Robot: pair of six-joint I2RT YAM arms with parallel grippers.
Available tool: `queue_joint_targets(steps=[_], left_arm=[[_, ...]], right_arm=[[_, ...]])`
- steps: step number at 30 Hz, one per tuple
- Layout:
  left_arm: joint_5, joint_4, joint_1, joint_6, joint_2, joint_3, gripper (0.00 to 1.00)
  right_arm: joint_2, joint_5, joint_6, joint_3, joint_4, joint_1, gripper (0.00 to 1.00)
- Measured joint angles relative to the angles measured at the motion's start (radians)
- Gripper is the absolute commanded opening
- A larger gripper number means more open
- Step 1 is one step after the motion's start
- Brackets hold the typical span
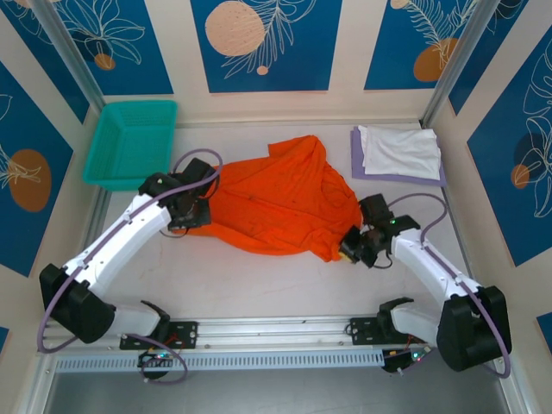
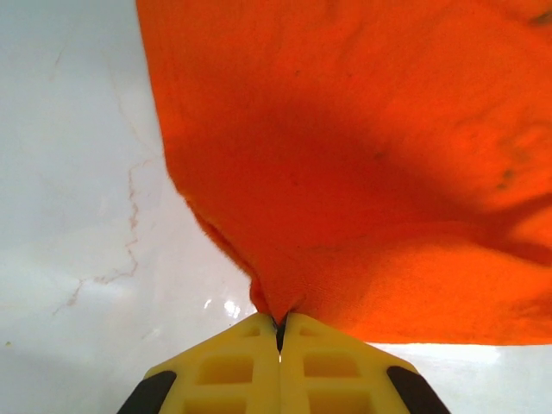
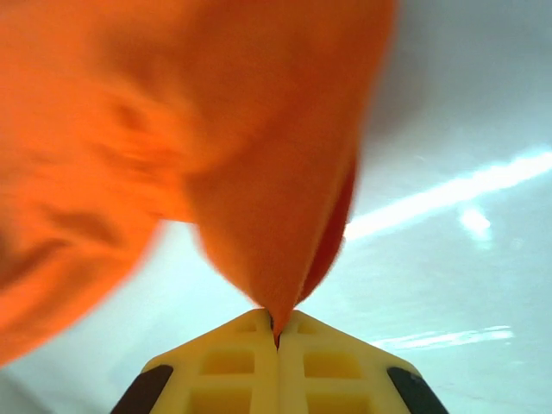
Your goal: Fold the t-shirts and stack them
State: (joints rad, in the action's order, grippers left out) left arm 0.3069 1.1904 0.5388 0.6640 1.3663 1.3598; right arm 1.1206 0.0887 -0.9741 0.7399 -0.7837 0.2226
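Holding the orange t-shirt (image 1: 276, 203), left gripper (image 2: 279, 326) and right gripper (image 3: 276, 328) each clamped on its edge, draw the 2 apart evenly, tensioning cloth ahead.

Bright, even light is cast from above, and only soft shadows are seen under the bright orange cloth t-shirt (image 1: 276, 203). In the right wrist view that shirt is blurred, and glare streaks are seen on the glossy white tabletop (image 3: 448, 259) right of it.

T-shirt: bright orange cloth t-shirt (image 1: 276, 203), plain
Stack: white cloth t-shirt (image 1: 399, 151); pale lavender cloth t-shirt (image 1: 356, 159)
Basket: teal plastic mesh basket (image 1: 131, 142)
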Motion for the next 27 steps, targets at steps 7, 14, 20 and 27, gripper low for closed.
queue_joint_targets(steps=[7,14,20,27], left_arm=[[0.025,-0.06,0.0,-0.08,0.143,0.564,0.0],[0.078,-0.107,-0.028,-0.066,-0.035,0.344,0.0],[-0.091,-0.099,-0.197,0.018,-0.011,0.032,0.0],[-0.27,-0.051,-0.267,-0.031,0.608,0.771,0.0]], right_arm=[[0.037,0.119,-0.003,0.471,-0.006,-0.236,0.0],[-0.006,0.14,-0.002,0.413,-0.002,-0.259,0.0],[0.035,0.105,-0.01,0.227,-0.05,-0.284,0.0],[0.562,0.117,-0.052,0.82,-0.069,-0.333,0.0]])
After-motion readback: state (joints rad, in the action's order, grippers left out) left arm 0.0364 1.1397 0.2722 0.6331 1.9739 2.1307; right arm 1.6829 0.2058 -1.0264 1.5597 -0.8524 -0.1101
